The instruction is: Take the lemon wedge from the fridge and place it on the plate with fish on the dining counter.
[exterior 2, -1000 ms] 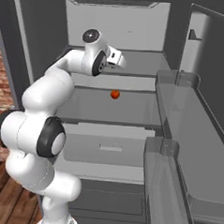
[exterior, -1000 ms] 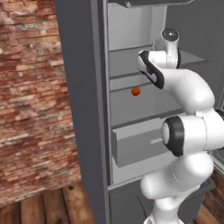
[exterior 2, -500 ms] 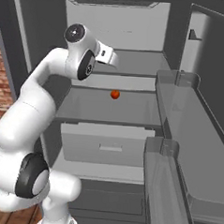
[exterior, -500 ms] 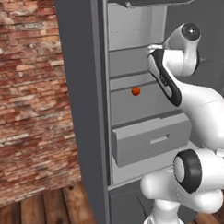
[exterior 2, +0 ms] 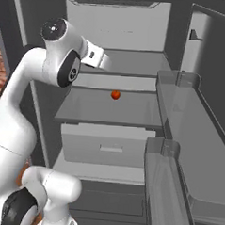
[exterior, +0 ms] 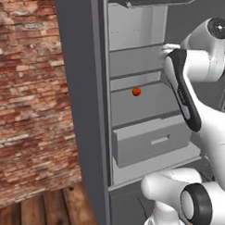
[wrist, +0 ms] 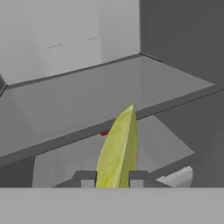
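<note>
The lemon wedge [wrist: 118, 148], a slim yellow-green slice, stands upright between the two dark fingertips of my gripper [wrist: 112, 177], which is shut on it. My hand [exterior 2: 98, 58] hovers at the front of the open fridge [exterior: 82, 111], level with an upper pale grey shelf [wrist: 100, 96]. In the left base view my white forearm [exterior: 180, 79] covers the hand. The plate with fish and the dining counter are out of view.
A small red-orange round fruit [exterior: 136, 91] [exterior 2: 115, 95] sits on the shelf below my hand. Under it a grey drawer [exterior 2: 107, 144] is shut. The open fridge door with its bins [exterior 2: 189, 119] stands to the right. A brick wall [exterior: 25, 90] lies left of the fridge.
My hand has drawn back a little from the shelf toward the fridge front, still holding the wedge, while the upper arm swung down and closer to the cameras. The red fruit has not moved.
</note>
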Controlling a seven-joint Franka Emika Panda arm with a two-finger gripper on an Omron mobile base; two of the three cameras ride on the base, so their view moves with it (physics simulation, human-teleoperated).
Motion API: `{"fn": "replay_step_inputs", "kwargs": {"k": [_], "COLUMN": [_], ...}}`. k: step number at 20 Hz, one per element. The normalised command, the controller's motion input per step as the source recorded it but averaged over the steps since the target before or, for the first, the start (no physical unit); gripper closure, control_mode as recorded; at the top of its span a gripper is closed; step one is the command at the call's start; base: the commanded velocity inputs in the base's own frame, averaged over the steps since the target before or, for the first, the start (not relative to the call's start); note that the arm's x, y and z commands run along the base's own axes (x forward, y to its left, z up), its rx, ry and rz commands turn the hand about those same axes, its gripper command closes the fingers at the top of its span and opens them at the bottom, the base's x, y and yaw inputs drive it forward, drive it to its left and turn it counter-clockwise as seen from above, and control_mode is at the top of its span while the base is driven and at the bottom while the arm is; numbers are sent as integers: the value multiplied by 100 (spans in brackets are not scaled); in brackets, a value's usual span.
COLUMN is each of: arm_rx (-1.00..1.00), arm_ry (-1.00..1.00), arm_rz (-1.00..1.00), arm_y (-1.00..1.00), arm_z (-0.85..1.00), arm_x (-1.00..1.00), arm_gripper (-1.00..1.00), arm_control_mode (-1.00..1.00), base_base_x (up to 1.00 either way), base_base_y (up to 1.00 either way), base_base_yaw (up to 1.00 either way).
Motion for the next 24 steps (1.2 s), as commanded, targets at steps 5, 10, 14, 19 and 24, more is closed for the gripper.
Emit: {"fn": "replay_step_inputs", "kwargs": {"k": [5, 10, 14, 19, 24], "arm_rx": [0, 0, 0, 0, 0], "arm_ry": [0, 0, 0, 0, 0], "arm_rz": [0, 0, 0, 0, 0], "arm_y": [2, 0, 0, 0, 0], "arm_z": [-3, 0, 0, 0, 0], "arm_x": [-20, 0, 0, 0, 0], "arm_gripper": [100, 100, 100, 100, 100], "arm_control_mode": [100, 100, 100, 100, 100], "base_base_x": [-80, -92, -18, 0, 0], "base_base_y": [6, 0, 1, 8, 10], "base_base_yaw": [14, 53, 89, 99, 100]}}
